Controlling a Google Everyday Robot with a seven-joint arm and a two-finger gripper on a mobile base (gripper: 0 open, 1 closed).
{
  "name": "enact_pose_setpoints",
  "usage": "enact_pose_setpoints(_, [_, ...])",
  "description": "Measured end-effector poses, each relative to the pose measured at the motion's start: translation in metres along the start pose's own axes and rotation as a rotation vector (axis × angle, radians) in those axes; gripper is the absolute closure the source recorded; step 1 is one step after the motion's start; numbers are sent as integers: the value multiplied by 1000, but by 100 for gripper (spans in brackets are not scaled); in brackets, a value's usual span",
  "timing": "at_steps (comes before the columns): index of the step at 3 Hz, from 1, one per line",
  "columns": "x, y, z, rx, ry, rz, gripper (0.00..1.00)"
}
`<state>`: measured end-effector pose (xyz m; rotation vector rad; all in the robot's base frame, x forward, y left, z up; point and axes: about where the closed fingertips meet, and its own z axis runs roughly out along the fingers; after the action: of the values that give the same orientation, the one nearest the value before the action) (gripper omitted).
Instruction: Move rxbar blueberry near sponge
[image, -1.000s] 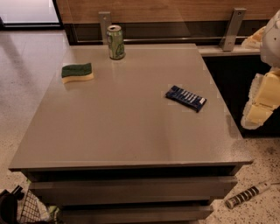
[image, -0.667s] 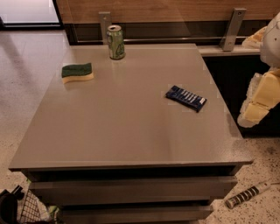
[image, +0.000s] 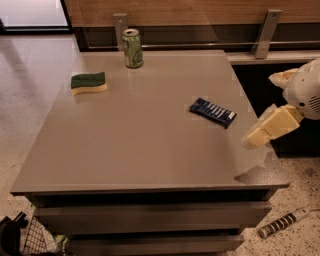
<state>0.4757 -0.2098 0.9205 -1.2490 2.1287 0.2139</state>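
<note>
Rxbar blueberry, a flat, thin bar in a dark blue wrapper with white text lines (image: 212, 112), is what the pale yellow, blocky gripper (image: 256, 137) appears aimed at. The gripper hangs at the right edge of the grey surface (image: 150, 150), its tip angled down and left toward the bar, near it but not touching. The gripper is open; nothing is seen in it.

The bar lies flat and at a slant on the right half of the surface. Well apart from it, at the far left, sits the small rectangular sponge with a dark green scrub top and pale yellow foam underside (image: 89, 83). A green soda can (image: 133, 48) stands upright at the far edge, to the right of the sponge.

The step in hand looks like the approach to the pick, with the grasp not yet made. The next move likely calls for bringing the gripper over the bar, lining it up across the narrow width, and coming down very low, since the bar is so thin. The carry would then run leftward across the surface to a spot beside the sponge, keeping clear of the can.
</note>
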Motion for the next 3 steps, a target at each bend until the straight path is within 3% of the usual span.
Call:
enact_pose_setpoints(1, [-9,-28,39,55,-229,109,0])
enact_pose_setpoints(2, [-15,-49,51,107,-324,144,0])
enact_pose_setpoints(3, [-13,-66,65,120,-372,151,0])
